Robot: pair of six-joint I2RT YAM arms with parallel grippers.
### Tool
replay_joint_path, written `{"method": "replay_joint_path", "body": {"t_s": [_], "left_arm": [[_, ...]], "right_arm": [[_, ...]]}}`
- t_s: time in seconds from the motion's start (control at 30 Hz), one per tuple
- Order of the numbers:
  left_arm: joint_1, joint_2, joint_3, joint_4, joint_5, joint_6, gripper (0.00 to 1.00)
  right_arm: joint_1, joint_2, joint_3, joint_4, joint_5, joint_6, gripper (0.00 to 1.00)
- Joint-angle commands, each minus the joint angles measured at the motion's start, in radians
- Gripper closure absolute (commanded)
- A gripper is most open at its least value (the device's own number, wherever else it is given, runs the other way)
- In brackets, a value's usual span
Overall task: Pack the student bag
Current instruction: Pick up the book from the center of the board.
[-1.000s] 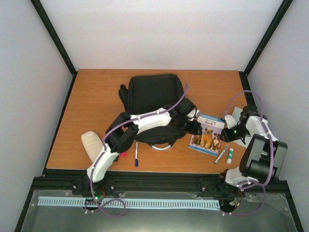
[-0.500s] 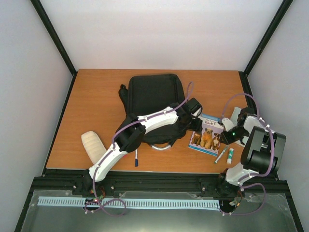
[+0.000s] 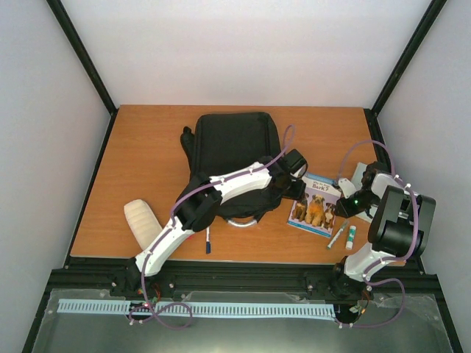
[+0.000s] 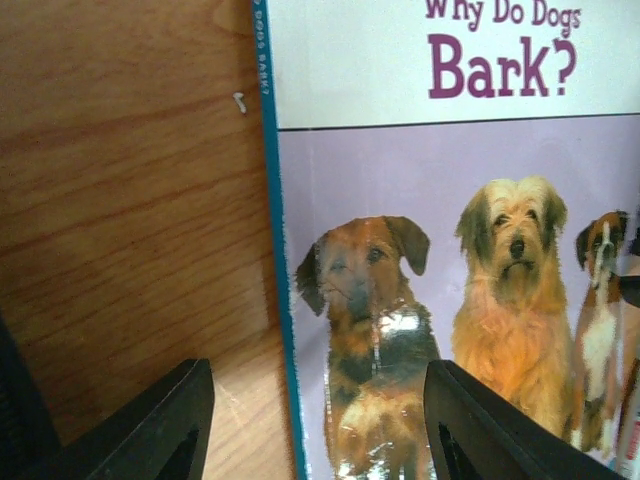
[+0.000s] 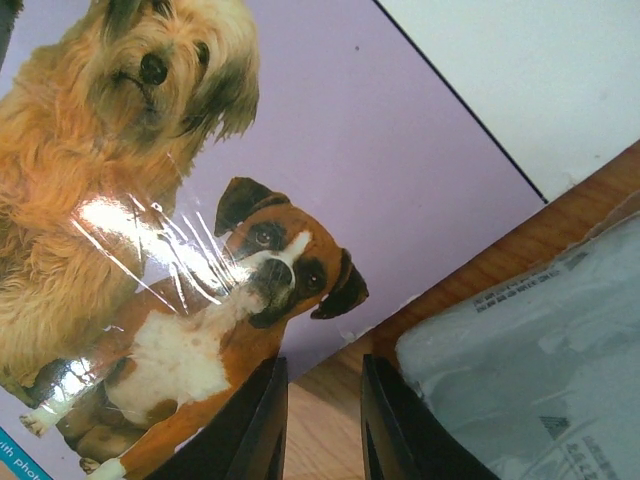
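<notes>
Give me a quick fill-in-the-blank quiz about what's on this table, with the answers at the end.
The book is titled "Why Do Dogs ____?"
The student bag is ____ in colour.
The left end effector, over the book's spine edge, has its jaws ____.
In the top view, the ribbed pouch lies to the ____ of the bag.
Missing words: Bark; black; open; left.

1. The left arm stretches far forward and to the right, nearly straight.
2. The left gripper points downward, jaws spread wide.
3. The right arm is folded tightly above its base.
4. The right gripper faces left and down, fingers parted by a narrow gap.
</notes>
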Motion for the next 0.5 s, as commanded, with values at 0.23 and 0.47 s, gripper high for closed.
{"method": "replay_joint_path", "body": {"t_s": [0.23, 0.47], "left_arm": [[0.024, 0.082, -0.010, 0.163, 0.236, -0.162, 0.41], [0.058, -0.004, -0.121, 0.386, 0.408, -0.151, 0.48]], "right_arm": [[0.008, 0.101, -0.034, 0.077, 0.059, -0.014, 0.80], [0.009, 0.130, -0.042, 0.081, 0.052, -0.010, 0.79]]}}
